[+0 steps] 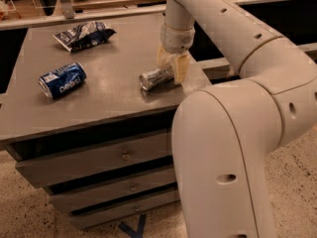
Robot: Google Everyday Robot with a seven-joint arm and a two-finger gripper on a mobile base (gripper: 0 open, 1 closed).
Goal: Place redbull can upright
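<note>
The redbull can [153,78] lies on its side on the tabletop [109,103], near the front right corner and a little in from the right edge. Its long axis runs roughly left to right. The round end facing left and slightly forward is visible, while the other end is hidden under the end effector [174,72]. The can's side is silver with darker patches.

The end effector points down from above onto the can's right end, low over the tabletop. It meets the can there, but whether it is closed on the can or only standing around it cannot be told. The arm [237,33] rises from it to the top of the view, then sweeps down the right side and fills the foreground, hiding the tabletop's front right corner.

A blue Pepsi can [62,80] lies on its side near the left edge, well apart from the redbull can. A crumpled dark blue and white bag [81,33] lies near the back edge, left of centre, apart from both cans.

Under the tabletop is a stack of grey drawers [99,157] with small knobs. They stand on a speckled floor [29,217].
</note>
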